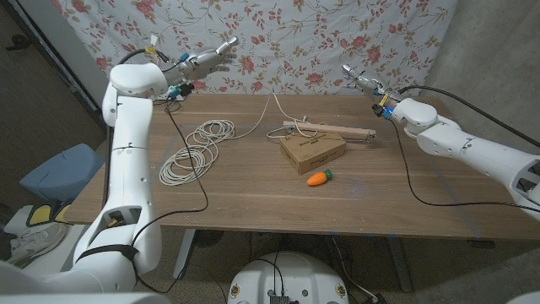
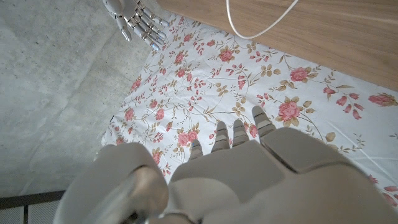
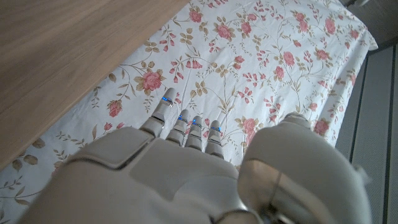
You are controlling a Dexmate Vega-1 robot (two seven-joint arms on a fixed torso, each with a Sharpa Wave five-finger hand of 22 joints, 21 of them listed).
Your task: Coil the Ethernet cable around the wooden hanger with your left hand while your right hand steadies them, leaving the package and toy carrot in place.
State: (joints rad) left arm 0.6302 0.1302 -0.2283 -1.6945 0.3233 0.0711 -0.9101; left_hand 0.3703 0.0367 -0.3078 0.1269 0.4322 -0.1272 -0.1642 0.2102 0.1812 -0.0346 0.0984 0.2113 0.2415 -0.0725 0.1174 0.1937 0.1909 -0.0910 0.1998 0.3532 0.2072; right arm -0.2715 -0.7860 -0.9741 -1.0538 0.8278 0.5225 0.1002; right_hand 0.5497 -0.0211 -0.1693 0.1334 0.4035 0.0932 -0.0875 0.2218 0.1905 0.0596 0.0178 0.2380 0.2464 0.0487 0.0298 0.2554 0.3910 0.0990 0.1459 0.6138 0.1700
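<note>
A white Ethernet cable (image 1: 192, 154) lies in loose coils on the left part of the wooden table (image 1: 253, 203); one strand runs right to the wooden hanger (image 1: 331, 130). The hanger lies across the far edge of a brown cardboard package (image 1: 312, 152). An orange toy carrot (image 1: 318, 177) sits just in front of the package. My left hand (image 1: 211, 55) is raised high above the table's far left corner, fingers extended, holding nothing. My right hand (image 1: 359, 80) is raised above the far right side, fingers stretched out, empty. A loop of the cable (image 2: 249, 22) shows in the left wrist view.
A floral cloth (image 1: 337, 42) hangs behind the table. Black cables trail from both arms over the table, one (image 1: 190, 160) crossing the coils. A blue object (image 1: 55, 173) sits on the floor left of the table.
</note>
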